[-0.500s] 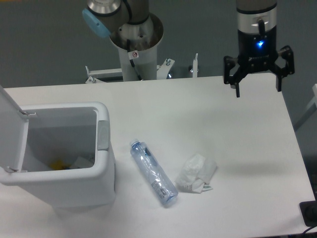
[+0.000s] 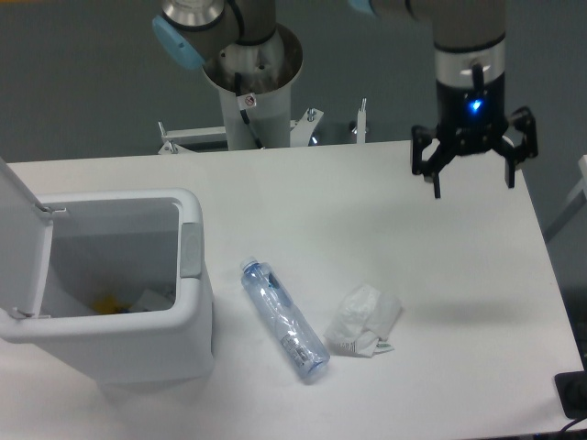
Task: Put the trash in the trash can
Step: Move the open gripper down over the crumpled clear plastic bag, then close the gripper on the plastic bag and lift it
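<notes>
Hovering with jaws (image 2: 471, 170) spread wide, well apart from bottle (image 2: 284, 319) and wad (image 2: 364, 320) lying beside bin (image 2: 193, 275)

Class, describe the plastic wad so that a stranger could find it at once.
Start at the white bin on the table's left. Right of it lies a clear bottle, and just beyond that the plastic wad. It is crumpled, whitish and see-through, not long like the bottle.

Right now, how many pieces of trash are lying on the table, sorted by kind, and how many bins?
Crumpled see-through plastic wad: 1
Clear bluish plastic bottle: 1
White rectangular plastic bin with flip lid: 1
Total: 3
</notes>
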Controlling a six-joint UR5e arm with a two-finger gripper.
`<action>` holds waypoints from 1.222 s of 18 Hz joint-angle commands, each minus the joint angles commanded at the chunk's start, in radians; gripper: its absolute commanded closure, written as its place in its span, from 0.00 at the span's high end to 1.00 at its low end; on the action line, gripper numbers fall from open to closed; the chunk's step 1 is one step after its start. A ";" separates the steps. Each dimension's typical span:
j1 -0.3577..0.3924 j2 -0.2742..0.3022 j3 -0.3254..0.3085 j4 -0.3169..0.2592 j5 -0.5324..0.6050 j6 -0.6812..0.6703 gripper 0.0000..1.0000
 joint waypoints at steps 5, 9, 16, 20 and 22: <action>-0.058 -0.049 -0.086 0.000 0.047 0.087 1.00; -0.091 -0.126 -0.112 0.006 0.046 0.258 1.00; -0.132 -0.250 -0.085 0.090 0.049 0.298 1.00; -0.149 -0.291 -0.063 0.104 0.061 0.301 1.00; -0.155 -0.308 -0.049 0.104 0.096 0.298 0.95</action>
